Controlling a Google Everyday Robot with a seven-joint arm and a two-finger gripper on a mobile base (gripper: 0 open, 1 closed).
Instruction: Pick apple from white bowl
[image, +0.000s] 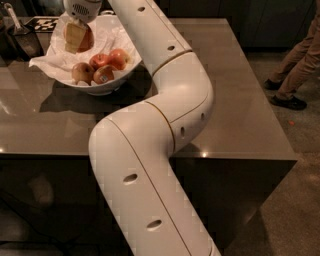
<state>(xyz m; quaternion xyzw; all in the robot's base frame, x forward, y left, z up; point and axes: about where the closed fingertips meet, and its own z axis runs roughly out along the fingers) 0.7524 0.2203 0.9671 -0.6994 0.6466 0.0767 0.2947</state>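
Observation:
The white bowl (109, 88), lined with crumpled white paper, stands at the far left of the dark table. My gripper (76, 36) hangs over the bowl's back left part, shut on the red-orange apple (88, 39), which it holds above the fruit left in the bowl. A pale finger pad (73, 35) covers the apple's left side. Several smaller apples lie in the bowl: a yellowish one (81, 72), one with a white sticker (103, 75) and two red ones (119, 58). My white arm runs from the bottom of the view up to the gripper.
A dark container with a utensil (20, 40) stands left of the bowl, with a black-and-white patterned card (42, 21) behind. The table's right edge (270, 110) drops to the floor, where a person's legs (297, 60) stand.

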